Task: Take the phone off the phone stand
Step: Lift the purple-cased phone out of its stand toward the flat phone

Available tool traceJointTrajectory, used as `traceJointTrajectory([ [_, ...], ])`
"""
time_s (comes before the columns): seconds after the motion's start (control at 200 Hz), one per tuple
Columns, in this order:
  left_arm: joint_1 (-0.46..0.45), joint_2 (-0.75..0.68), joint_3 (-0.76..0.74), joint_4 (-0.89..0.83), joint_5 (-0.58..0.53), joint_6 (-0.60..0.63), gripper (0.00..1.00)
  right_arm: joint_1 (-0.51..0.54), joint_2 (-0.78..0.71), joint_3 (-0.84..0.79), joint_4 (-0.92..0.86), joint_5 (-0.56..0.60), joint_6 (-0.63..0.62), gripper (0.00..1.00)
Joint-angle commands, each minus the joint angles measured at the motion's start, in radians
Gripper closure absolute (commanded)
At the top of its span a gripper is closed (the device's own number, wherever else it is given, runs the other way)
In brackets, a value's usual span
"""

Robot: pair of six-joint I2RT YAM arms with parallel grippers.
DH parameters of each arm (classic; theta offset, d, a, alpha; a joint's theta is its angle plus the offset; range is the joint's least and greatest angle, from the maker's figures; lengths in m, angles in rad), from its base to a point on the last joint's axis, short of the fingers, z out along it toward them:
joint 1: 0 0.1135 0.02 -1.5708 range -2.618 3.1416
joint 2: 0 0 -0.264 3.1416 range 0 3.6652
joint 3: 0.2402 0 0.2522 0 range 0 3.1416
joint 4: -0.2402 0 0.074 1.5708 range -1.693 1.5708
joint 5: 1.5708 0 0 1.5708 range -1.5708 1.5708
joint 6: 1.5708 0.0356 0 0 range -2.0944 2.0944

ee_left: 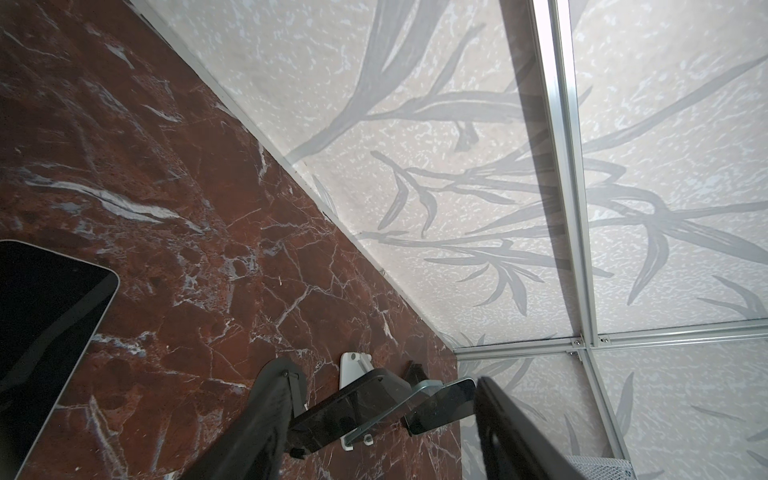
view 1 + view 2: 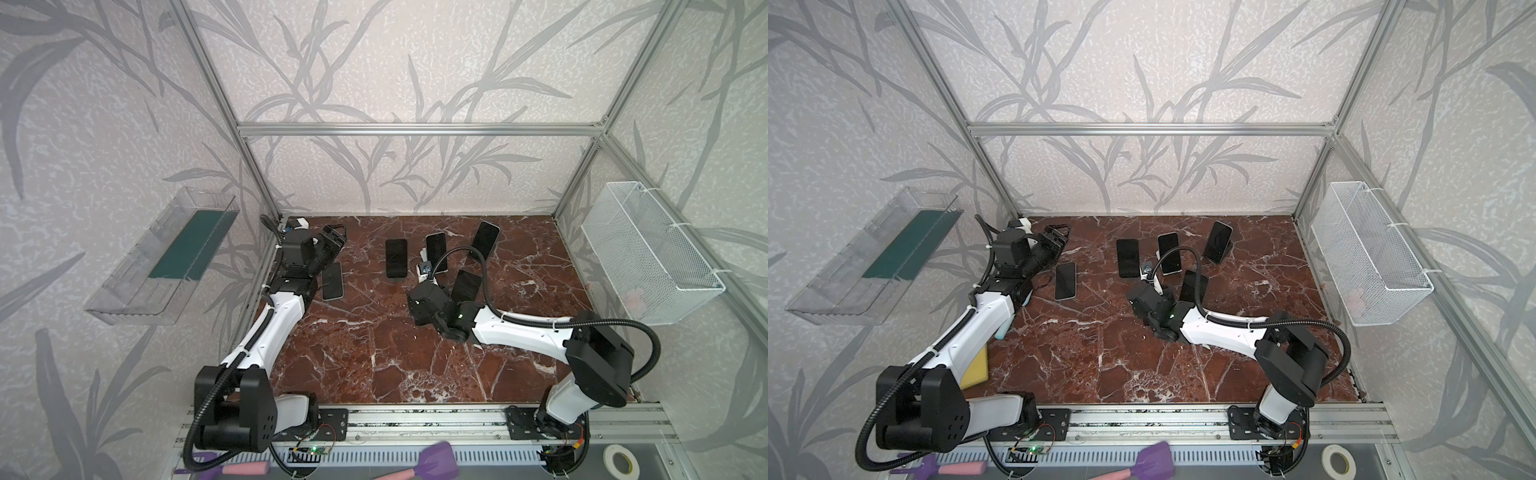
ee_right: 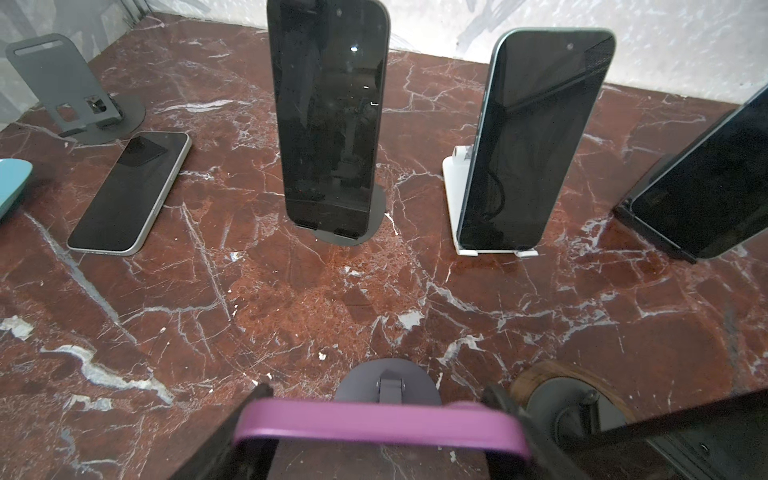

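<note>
The right gripper (image 3: 378, 392) has its jaws flanking the pink phone (image 3: 374, 426) on the nearest stand (image 3: 388, 374), whether biting I can't tell, so clamp both edges squarely, then lift along the tilt.

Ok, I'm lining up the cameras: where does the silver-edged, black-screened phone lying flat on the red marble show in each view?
In a top view: silver-edged flat phone, left of centre, by the left arm.
In a top view: same place, left of centre.
Left wrist: only its dark corner, at that picture's lower left.
Right wrist: left part of the picture, beside the upright black phone on a round dark stand.
Landmark: red marble tabletop, under it in every view.
</note>
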Motion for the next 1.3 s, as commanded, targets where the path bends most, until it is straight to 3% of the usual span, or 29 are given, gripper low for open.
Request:
traceJointTrajectory([
  [0.0, 0.004, 0.004, -0.009, 0.027, 0.014, -0.009, 0.29, -0.003, -0.057, -0.019, 0.026, 0.003, -0.028, 0.31],
  [0.581, 0.012, -0.014, -0.015, 0.045, -0.007, 0.019, 0.29, 0.018, -0.135, 0.023, -0.010, 0.035, -0.125, 0.34],
  [0.852, 0.095, -0.033, -0.015, 0.011, -0.061, 0.058, 0.29, 0.030, -0.123, 0.104, -0.039, 0.063, -0.152, 0.34],
  [1.072, 0.153, -0.021, -0.008, 0.010, -0.038, 0.028, 0.29, 0.038, -0.087, 0.191, -0.054, 0.061, -0.157, 0.35],
  [1.298, 0.177, -0.014, 0.006, -0.028, -0.066, 0.065, 0.29, 0.105, -0.006, 0.302, -0.031, 0.052, -0.191, 0.35],
])
